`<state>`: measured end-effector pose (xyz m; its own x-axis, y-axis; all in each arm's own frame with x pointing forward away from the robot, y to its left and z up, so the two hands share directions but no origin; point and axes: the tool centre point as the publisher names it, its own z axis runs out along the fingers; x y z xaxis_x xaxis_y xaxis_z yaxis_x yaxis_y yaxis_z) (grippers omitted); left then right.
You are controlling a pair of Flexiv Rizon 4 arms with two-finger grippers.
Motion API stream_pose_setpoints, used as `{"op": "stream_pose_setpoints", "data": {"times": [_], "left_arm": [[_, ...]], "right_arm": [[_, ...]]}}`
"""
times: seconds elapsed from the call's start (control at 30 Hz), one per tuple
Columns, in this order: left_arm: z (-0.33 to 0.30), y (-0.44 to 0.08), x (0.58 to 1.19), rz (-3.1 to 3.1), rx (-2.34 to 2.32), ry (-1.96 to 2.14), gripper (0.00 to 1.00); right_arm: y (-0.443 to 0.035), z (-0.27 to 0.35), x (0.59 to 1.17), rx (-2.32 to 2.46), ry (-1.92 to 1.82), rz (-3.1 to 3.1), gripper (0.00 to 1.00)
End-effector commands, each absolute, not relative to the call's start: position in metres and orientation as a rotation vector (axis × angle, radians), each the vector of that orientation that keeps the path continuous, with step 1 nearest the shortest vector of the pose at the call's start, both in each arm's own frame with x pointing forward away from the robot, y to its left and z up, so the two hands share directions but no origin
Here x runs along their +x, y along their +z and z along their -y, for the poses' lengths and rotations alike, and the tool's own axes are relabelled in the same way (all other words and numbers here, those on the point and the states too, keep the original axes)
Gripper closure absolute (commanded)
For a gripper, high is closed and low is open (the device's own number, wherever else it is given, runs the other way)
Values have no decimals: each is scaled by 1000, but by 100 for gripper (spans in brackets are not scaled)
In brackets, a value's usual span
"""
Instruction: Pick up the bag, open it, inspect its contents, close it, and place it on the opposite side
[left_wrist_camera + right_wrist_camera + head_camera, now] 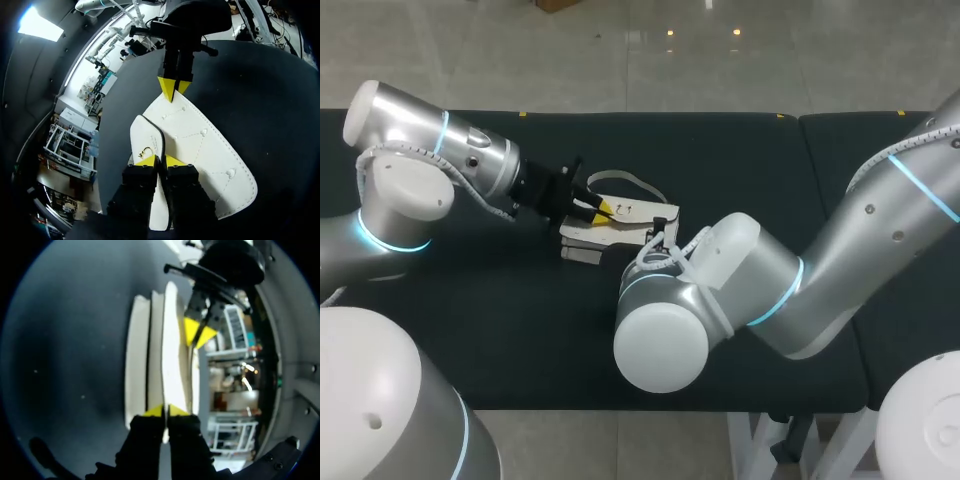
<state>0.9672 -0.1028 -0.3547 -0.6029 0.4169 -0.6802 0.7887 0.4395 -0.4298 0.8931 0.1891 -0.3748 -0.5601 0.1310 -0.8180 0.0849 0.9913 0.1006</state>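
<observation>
The white bag [632,213] lies flat on the black table [740,160], its strap [632,182] looped behind it. My left gripper [596,207] comes in from the bag's left. In the left wrist view the left gripper [160,161] is shut on the dark-trimmed edge of the flap [147,135], near a small gold clasp [145,149]. Across the stitched white bag [205,150], my right gripper [173,91] pinches the far edge. In the right wrist view the right gripper [165,411] is shut on a thin white layer of the bag [173,350], facing the left gripper [199,335]. From the head camera the right fingers are hidden behind the wrist.
A seam [801,150] splits the black table top at the right. My right arm's wrist [665,340] hangs over the table's front half, just in front of the bag. Bare black surface lies to the right of the bag and behind it.
</observation>
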Motion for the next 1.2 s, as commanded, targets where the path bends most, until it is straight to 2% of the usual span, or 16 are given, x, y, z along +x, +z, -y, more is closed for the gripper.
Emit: {"op": "stream_pose_setpoints", "data": {"times": [0.03, 0.1, 0.13, 0.23, 0.67, 0.7, 0.73, 0.83, 0.9, 0.93, 0.97, 1.03, 1.07, 1.2], "left_arm": [[102, -359, 968, -2185, 999, -1055, 69], [103, -358, 966, -2178, 1008, -1052, 71], [103, -357, 965, -2175, 1013, -1053, 75], [103, -356, 964, -2170, 1019, -1052, 100], [102, -360, 953, -2172, 1086, -1044, 100], [102, -359, 954, -2168, 1072, -1055, 87], [101, -357, 955, -2163, 1054, -1061, 60], [101, -347, 955, -2143, 997, -1093, 0], [101, -341, 956, -2135, 968, -1101, 0], [101, -337, 955, -2131, 952, -1116, 0], [101, -334, 955, -2126, 948, -1130, 0], [100, -327, 953, -2118, 939, -1144, 0], [99, -323, 952, -2114, 934, -1157, 0], [97, -310, 946, -2113, 931, -1161, 0]], "right_arm": [[-377, -189, 891, 148, 61, -2166, 100], [-377, -189, 891, 148, 61, -2166, 100], [-377, -189, 891, 148, 61, -2166, 100], [-377, -189, 891, 148, 61, -2166, 100], [-377, -189, 891, 148, 61, -2166, 100], [-377, -189, 891, 148, 61, -2166, 100], [-377, -189, 891, 148, 61, -2166, 100], [-377, -189, 891, 148, 61, -2166, 100], [-377, -189, 891, 148, 61, -2166, 100], [-377, -189, 891, 148, 61, -2166, 93], [-376, -189, 891, 152, 57, -2173, 82], [-374, -190, 890, 152, 52, -2176, 50], [-373, -190, 890, 158, 55, -2181, 0], [-363, -187, 885, 167, 68, -2192, 0]]}}
